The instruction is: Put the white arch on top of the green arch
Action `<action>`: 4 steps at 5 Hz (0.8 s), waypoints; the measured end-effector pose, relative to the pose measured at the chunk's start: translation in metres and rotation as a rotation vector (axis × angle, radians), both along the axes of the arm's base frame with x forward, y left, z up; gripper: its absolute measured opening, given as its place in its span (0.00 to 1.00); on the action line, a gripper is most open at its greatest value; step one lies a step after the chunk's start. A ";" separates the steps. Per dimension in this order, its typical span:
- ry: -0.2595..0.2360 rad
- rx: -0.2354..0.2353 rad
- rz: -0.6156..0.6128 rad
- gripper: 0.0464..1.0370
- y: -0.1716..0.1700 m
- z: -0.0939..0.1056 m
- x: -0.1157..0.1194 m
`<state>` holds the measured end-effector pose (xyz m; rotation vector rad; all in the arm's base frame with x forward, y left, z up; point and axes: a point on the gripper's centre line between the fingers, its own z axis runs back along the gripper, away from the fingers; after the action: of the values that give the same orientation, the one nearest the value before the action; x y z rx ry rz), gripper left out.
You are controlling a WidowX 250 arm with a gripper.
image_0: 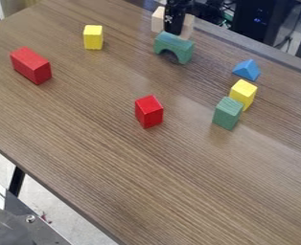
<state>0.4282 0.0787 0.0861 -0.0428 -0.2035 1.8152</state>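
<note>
A wood-grained tabletop carries the blocks. The pincer hangs at the white arch, partly hiding it; whether it is apart or clamped on the arch, I cannot tell. The white arch shows just above the green arch, not seated on top, so the end of the stacking seems left to do. The green arch stands upright, its top bare and apparently ready. Rightward of it lies a blue triangular prism.
</note>
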 end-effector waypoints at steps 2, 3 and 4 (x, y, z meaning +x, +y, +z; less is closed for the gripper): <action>0.027 -0.030 -0.056 0.54 -0.005 -0.016 -0.001; 0.026 -0.028 -0.065 0.54 -0.005 -0.016 0.000; 0.025 -0.027 -0.077 0.54 -0.005 -0.016 0.001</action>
<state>0.4289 0.0740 0.0700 -0.0471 -0.1575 1.7413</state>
